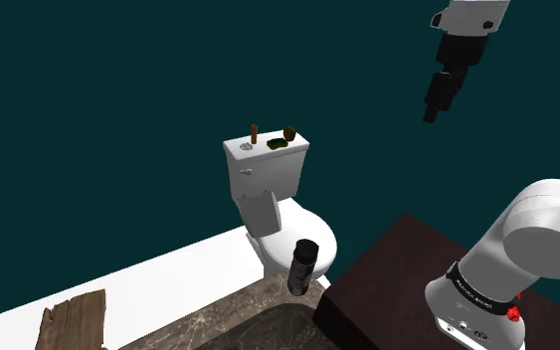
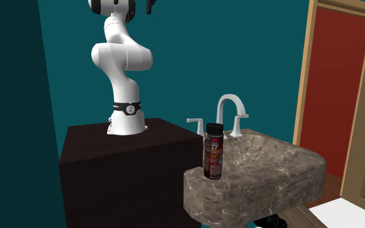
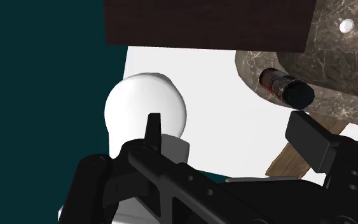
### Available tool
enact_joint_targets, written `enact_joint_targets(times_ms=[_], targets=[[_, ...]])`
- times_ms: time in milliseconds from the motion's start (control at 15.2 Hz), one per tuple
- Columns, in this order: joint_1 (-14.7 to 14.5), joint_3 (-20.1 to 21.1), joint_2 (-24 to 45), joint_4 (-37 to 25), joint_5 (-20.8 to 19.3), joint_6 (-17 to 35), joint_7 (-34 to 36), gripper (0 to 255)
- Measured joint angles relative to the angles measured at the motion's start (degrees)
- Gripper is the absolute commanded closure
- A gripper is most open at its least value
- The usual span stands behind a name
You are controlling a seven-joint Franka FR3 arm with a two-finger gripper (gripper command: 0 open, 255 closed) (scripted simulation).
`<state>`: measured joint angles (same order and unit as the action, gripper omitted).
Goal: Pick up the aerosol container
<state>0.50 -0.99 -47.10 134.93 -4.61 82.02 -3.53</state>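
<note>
The pickup is not yet begun, judging by the spacing. The can [image 1: 302, 266] stands upright on the rim of the sink [image 1: 258, 328] in the lower middle of the shoulder view, in front of the toilet [image 1: 268, 174]. The gripper [image 1: 434, 107] hangs in the upper right corner, well apart from it. In the wrist view the two fingers stand wide apart with nothing clasped between them, and the can lies outside the gap, beyond one finger, on the sink's edge. The second exterior view puts the can in the lower middle, on the sink corner nearest the stand [image 2: 129, 152], with the faucet [image 2: 229, 110] behind it. The whole job is left: bring the gripper down to the can, close on its body, lift. The can is dark with a black cap and a red-and-black label. The large figures on it look like "77", though that is partly a guess, and the finer print cannot be read.
</note>
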Motion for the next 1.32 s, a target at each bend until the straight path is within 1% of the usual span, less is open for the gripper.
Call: enact_joint_targets(times_ms=[66, 198, 462, 660, 792, 924, 1320], targets=[[0.0, 0.0, 0.0, 0.0, 0.0, 0.0, 0.0, 0], [-0.5, 0.8, -0.6, 2.2, 0.7, 1.7, 0.7, 0], [-2.3, 3.4, 0.0, 8.2, 2.7, 8.6, 2.6, 0], [-3.7, 5.5, 0.8, 11.5, 4.3, 13.0, 4.0, 0], [-4.8, 7.0, 1.5, 15.1, 5.4, 17.6, 5.1, 0], [-6.0, 8.7, 2.6, 16.9, 6.6, 20.8, 6.2, 0], [-9.2, 14.0, 10.0, 21.5, 9.6, 33.5, 9.6, 0]])
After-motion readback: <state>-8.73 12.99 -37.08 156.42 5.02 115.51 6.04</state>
